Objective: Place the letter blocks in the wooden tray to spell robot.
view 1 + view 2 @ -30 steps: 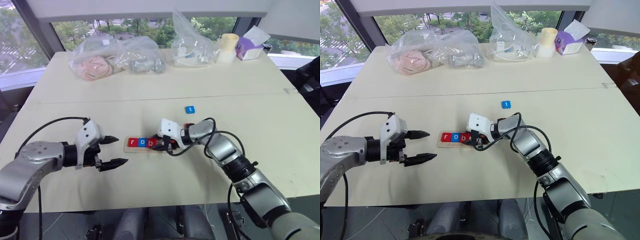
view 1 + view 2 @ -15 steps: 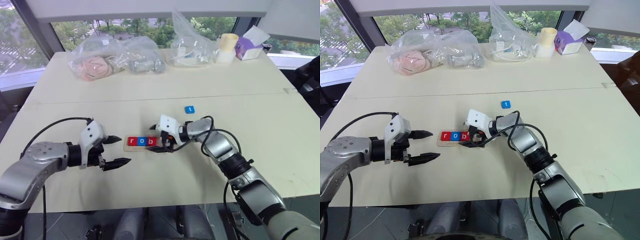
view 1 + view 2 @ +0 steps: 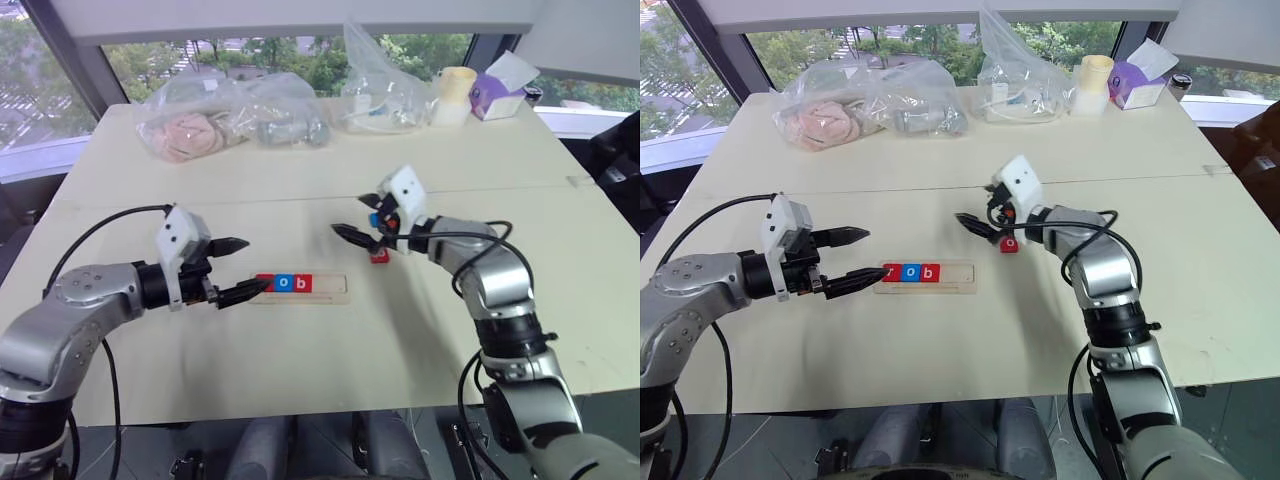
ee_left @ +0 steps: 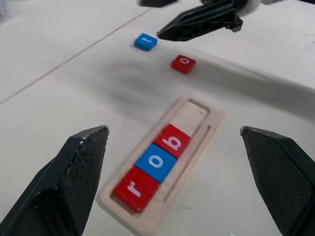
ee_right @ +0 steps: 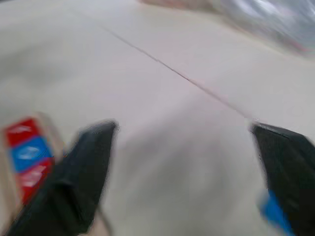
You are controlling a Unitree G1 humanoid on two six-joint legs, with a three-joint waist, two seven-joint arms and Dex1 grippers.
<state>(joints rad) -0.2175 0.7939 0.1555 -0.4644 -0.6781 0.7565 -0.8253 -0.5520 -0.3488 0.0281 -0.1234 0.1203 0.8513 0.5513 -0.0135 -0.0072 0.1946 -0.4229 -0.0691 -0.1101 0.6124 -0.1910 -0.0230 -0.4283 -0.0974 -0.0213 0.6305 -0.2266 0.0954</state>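
Two cream tables abutting, plastic bags, windows behind

Along the far edge of the pale desk we see two clear plastic bags, lying side by side with pinkish and grey contents, and a third clear bag standing taller to their right. Just beside it stands a cream cup, then a purple tissue box near the window.
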